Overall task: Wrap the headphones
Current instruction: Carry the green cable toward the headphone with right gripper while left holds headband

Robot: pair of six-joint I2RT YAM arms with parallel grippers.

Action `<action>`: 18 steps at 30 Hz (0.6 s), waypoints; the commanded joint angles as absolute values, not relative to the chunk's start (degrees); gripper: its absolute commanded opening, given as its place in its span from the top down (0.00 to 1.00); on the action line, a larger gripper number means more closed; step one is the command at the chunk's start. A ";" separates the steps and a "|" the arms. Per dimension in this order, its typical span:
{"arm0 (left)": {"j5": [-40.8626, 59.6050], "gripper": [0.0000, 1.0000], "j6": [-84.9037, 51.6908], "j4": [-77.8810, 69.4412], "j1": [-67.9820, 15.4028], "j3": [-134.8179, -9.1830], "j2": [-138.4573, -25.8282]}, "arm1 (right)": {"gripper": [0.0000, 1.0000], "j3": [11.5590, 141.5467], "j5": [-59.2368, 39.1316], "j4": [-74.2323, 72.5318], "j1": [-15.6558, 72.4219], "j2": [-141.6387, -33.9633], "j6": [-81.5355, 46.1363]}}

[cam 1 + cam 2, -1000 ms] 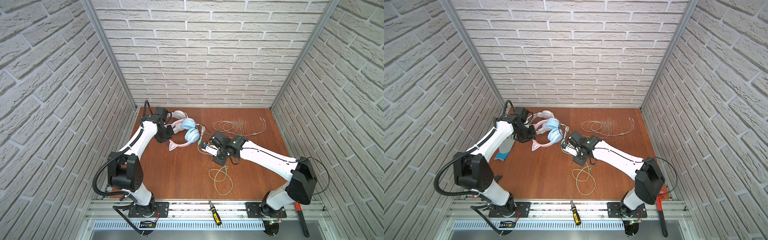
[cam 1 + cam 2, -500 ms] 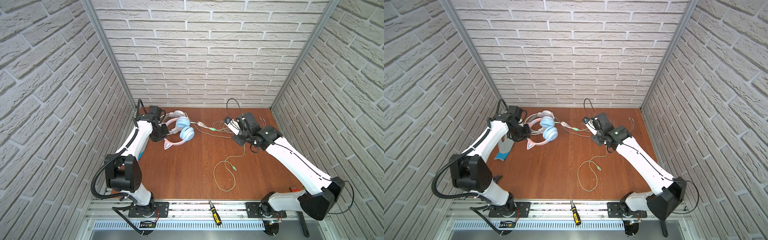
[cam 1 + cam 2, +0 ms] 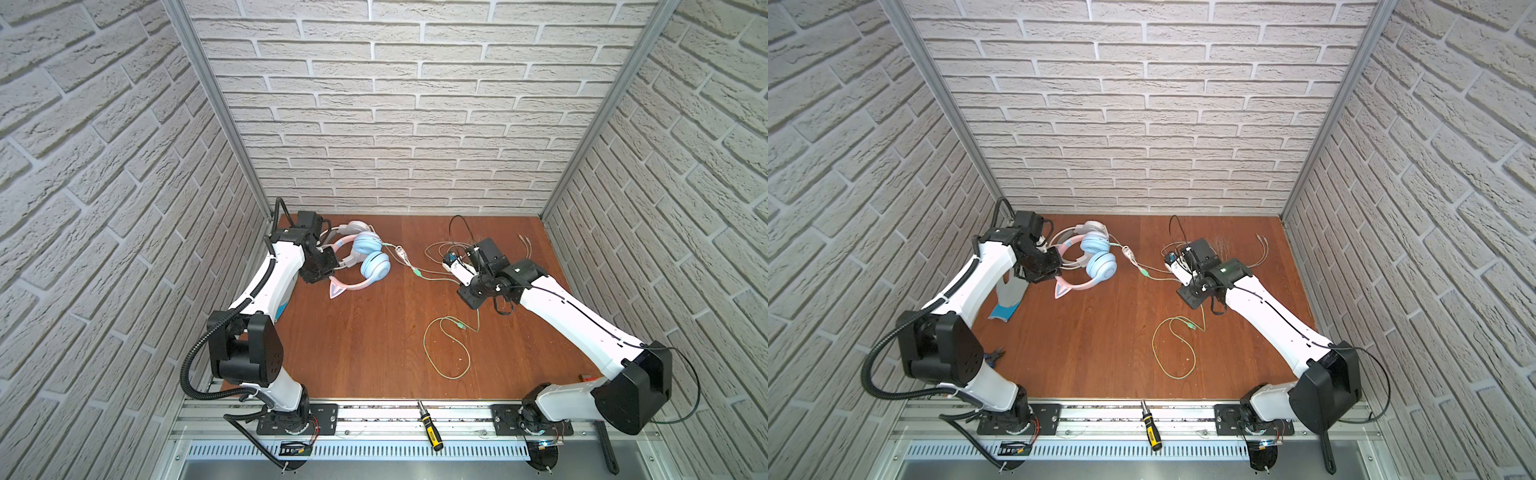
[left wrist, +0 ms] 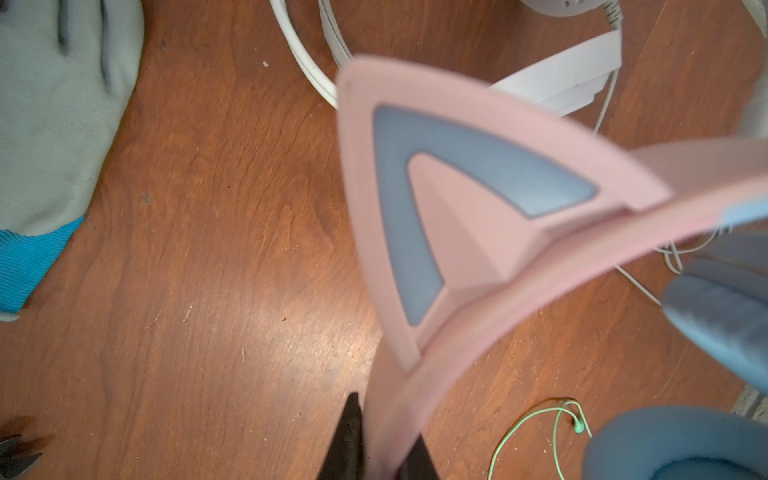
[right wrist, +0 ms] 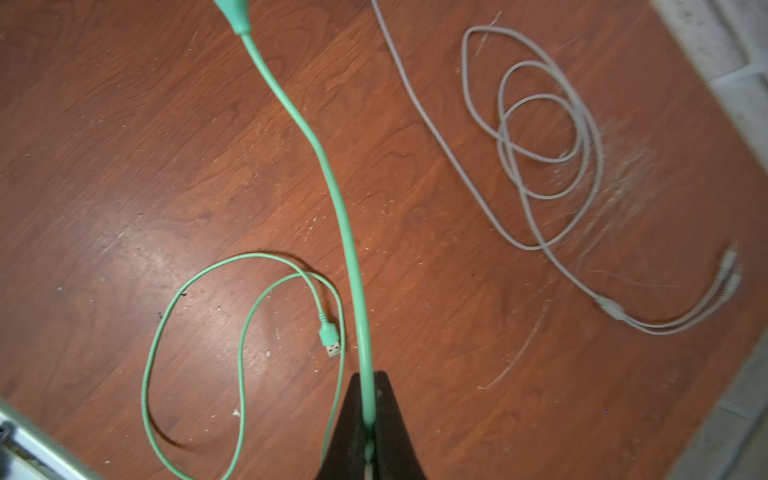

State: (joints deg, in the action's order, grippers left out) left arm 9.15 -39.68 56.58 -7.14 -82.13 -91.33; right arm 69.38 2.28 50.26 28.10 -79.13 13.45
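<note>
1. Two grippers are clenched. The left gripper [image 4: 376,451] pinches the pink headband [image 4: 478,316] just below a cat ear [image 4: 415,208], and the right gripper [image 5: 368,419] nips the green cable [image 5: 332,178] partway along its run.
2. The pink-banded headphones [image 3: 365,266] sit at the far left of the table [image 3: 374,353]. Their light-blue cups [image 3: 375,268] are just beside the white headphones [image 3: 353,227].
3. The band looks like light, stiff, springy plastic. A hold beside the ear should anchor the set without crushing the soft cup pads.
4. The cable is thin, limp and probably slick, so it may slide through closed jaws. Short holds nearer the cups would likely give tidier turns. Its slack lies in a loop ending at the USB plug [image 5: 330,343].
5. The white cable [image 5: 540,166] lies loosely coiled, apart from the green loop and just as floppy.
</note>
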 commanded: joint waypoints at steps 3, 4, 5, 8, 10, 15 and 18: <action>10.91 1.00 -40.96 53.85 -7.80 -83.77 -89.72 | 0.94 68.78 -3.93 50.10 33.50 -78.97 14.24; 11.06 1.00 -41.30 53.41 -8.06 -83.59 -89.90 | 0.94 69.40 -4.45 50.86 34.41 -79.86 14.89; 11.16 1.00 -41.52 53.14 -8.29 -83.57 -90.08 | 0.94 70.11 -4.72 51.57 35.21 -80.78 15.30; 11.03 1.00 -41.95 52.98 -9.12 -83.92 -90.74 | 0.94 72.71 -4.83 53.81 37.60 -84.11 16.24; 10.81 1.00 -42.03 53.16 -9.55 -84.20 -91.27 | 0.94 74.40 -4.83 54.87 39.06 -86.24 16.86; 9.31 1.00 -41.52 54.63 -10.76 -85.53 -93.13 | 0.95 79.27 -4.67 56.86 41.88 -90.82 18.37; 8.80 1.00 -41.41 54.93 -11.33 -85.79 -93.93 | 0.94 82.45 -5.08 58.24 43.08 -93.08 19.12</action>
State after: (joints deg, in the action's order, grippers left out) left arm 8.60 -41.19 55.81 -10.76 -83.59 -93.69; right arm 79.46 -4.01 56.49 41.89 -92.60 17.52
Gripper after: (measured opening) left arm 0.131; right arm 0.069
